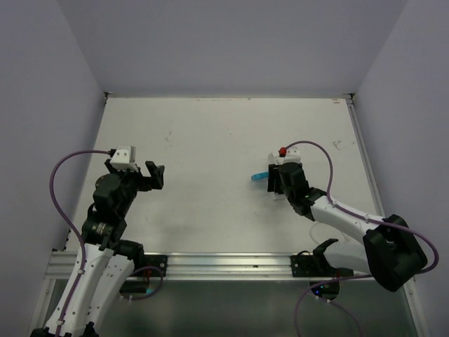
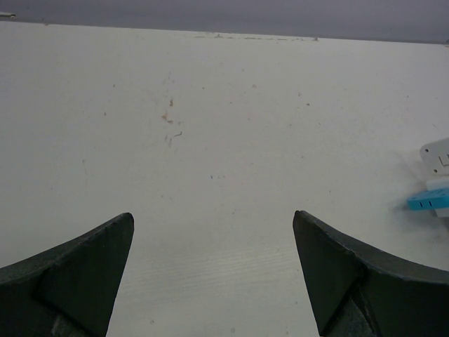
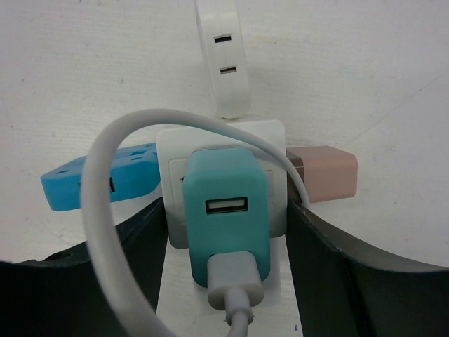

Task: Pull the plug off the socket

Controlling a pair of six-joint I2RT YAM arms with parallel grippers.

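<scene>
The socket (image 3: 168, 158), a white cube, lies on the table with plugs on several faces. A teal USB charger plug (image 3: 226, 210) sits in its top face, with a grey-white cable (image 3: 95, 189) looping out. A blue plug (image 3: 70, 181) sticks out on the left, a pink one (image 3: 326, 172) on the right and a white one (image 3: 223, 56) on the far side. My right gripper (image 3: 226, 232) is down over the socket, its fingers pressed on the left and right sides. In the top view this gripper (image 1: 284, 179) hides the socket. My left gripper (image 1: 156, 175) is open and empty, far to the left.
The blue plug (image 1: 259, 175) shows beside my right gripper in the top view. The left wrist view shows bare white table (image 2: 210, 140), with the blue plug (image 2: 429, 201) at its right edge. Walls stand close around the table.
</scene>
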